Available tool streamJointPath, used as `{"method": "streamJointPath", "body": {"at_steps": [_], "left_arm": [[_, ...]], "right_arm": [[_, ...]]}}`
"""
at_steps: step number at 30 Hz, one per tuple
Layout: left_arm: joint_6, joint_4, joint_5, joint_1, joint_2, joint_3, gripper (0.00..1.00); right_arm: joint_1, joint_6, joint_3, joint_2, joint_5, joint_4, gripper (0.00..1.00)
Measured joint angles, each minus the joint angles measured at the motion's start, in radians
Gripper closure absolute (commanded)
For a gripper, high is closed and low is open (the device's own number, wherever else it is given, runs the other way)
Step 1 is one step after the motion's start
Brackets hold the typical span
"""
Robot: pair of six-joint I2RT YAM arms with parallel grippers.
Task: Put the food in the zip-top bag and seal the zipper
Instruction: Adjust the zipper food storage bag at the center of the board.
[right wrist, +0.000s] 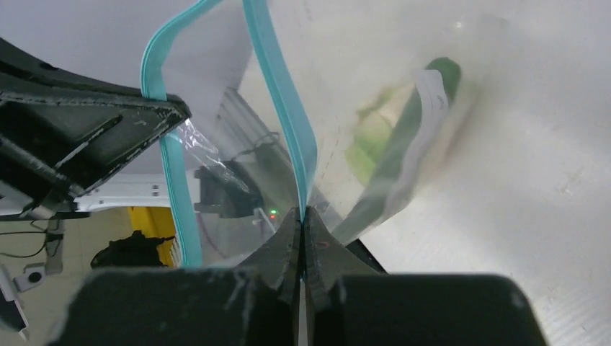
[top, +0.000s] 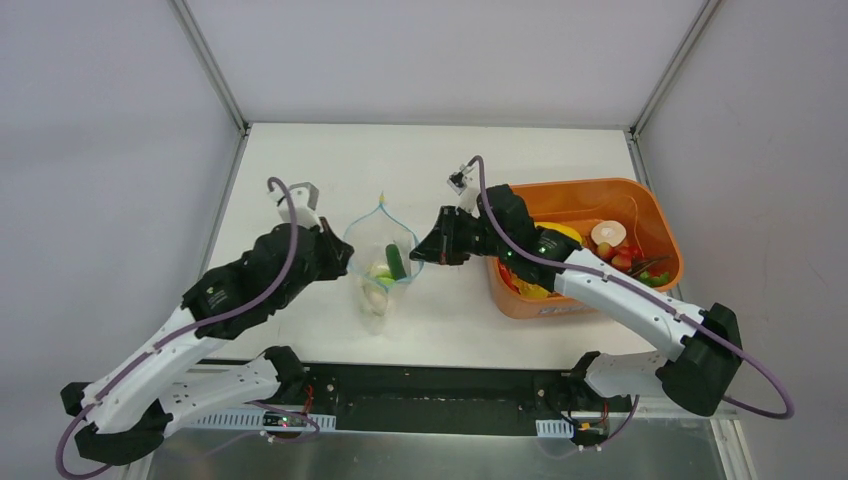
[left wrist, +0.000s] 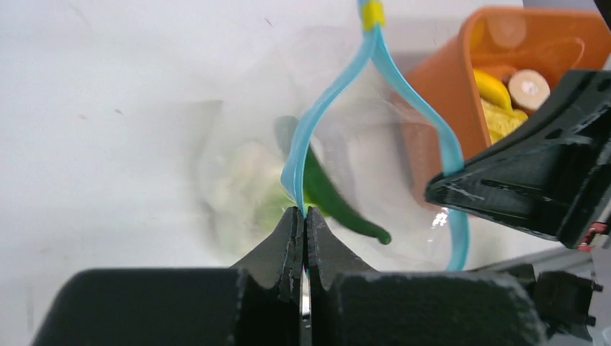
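Observation:
The clear zip-top bag (top: 382, 290) hangs between my two grippers with its mouth spread open. My left gripper (top: 347, 255) (left wrist: 304, 211) is shut on the left run of the blue zipper (left wrist: 328, 97). My right gripper (top: 417, 250) (right wrist: 302, 210) is shut on the opposite run of the zipper (right wrist: 284, 94). Inside the bag lie a long green piece of food (top: 396, 262) (left wrist: 339, 205) (right wrist: 403, 137) and a pale whitish piece (top: 378, 272). More food (top: 610, 245) lies in the orange tub.
The orange tub (top: 590, 188) stands at the right, close behind my right arm, and shows in the left wrist view as the orange tub (left wrist: 439, 94). White walls and metal posts ring the table; a small metal bracket (top: 305, 190) sits on my left gripper.

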Motion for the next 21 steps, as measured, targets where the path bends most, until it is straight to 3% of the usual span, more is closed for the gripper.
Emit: {"method": "streamJointPath", "body": {"at_steps": [4,11,15,21], "left_arm": [[0.037,-0.095,-0.114,0.007,-0.073,0.072,1.00],[0.080,-0.174,-0.165,0.013,-0.101,0.139,1.00],[0.109,-0.174,-0.134,0.013,-0.089,0.138,1.00],[0.110,-0.131,-0.004,0.013,0.051,0.083,1.00]], "right_arm": [[0.000,0.001,0.083,0.022,-0.006,0.009,1.00],[0.000,-0.013,0.176,0.129,-0.058,0.001,1.00],[0.001,-0.013,0.171,0.158,-0.022,-0.026,1.00],[0.001,-0.026,0.170,0.222,-0.015,-0.096,0.96]]}}
